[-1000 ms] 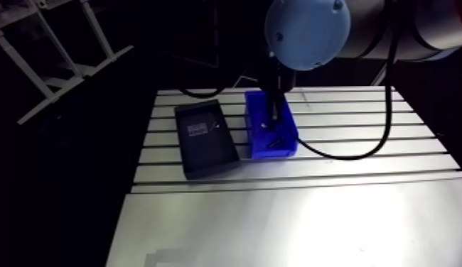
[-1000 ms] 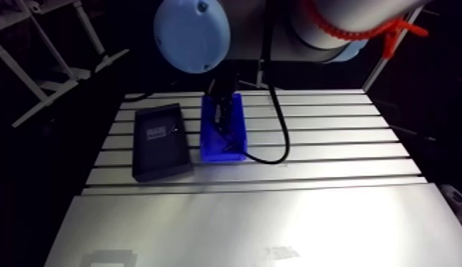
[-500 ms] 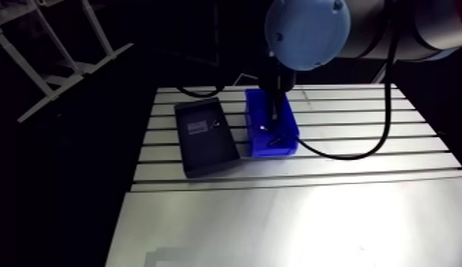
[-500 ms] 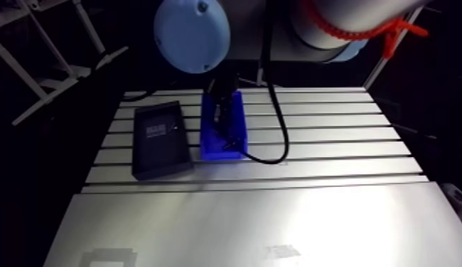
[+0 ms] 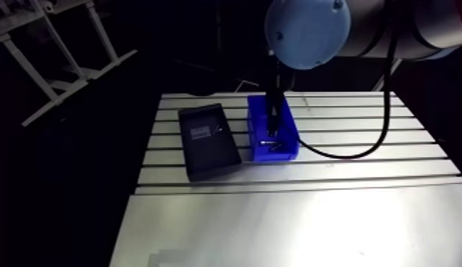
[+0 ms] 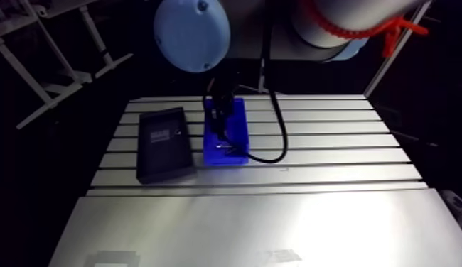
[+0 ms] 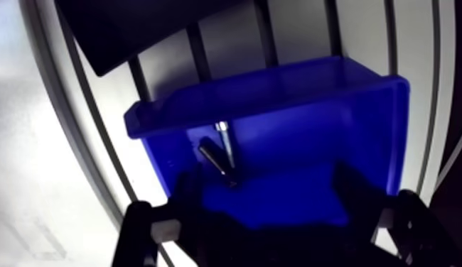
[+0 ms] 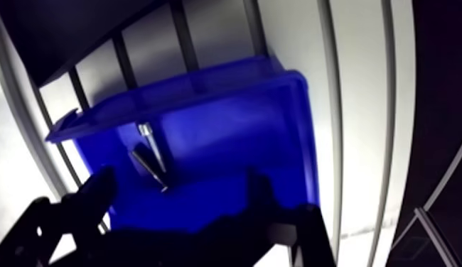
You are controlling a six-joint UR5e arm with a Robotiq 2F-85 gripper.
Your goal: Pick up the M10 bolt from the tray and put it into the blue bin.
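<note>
2 bolts are in the blue bin (image 7: 362, 121). They lie on the bin floor near a corner, ahead of the claw.

Claw (image 7: 266, 190) is released: 2 fingers spread wide, nothing between them, tips hanging over the bin. Not touching the bolts.

Tray (image 5: 209, 142) sits beside the bin on the worktop (image 5: 291, 213), with a strip of bare slats between them. Its inside is dark, so I can't tell what else is in it.

My read: the drop is done, the task is basically complete, and the step in hand is the retreat. To do it clean:
- Go straight up first, with no sideways move until the fingers are well above the rim. The bin looks like light plastic with no clamp that I can see, so a finger catching the wall would likely drag or tip it.
- Leave the fingers spread. Closing adds nothing and could nip a wall.
- Go slow on the first bit of lift, then faster.
- Once clear, check in the wrist view that the bolts are lying inside the bin, not hidden under the rim.
</note>
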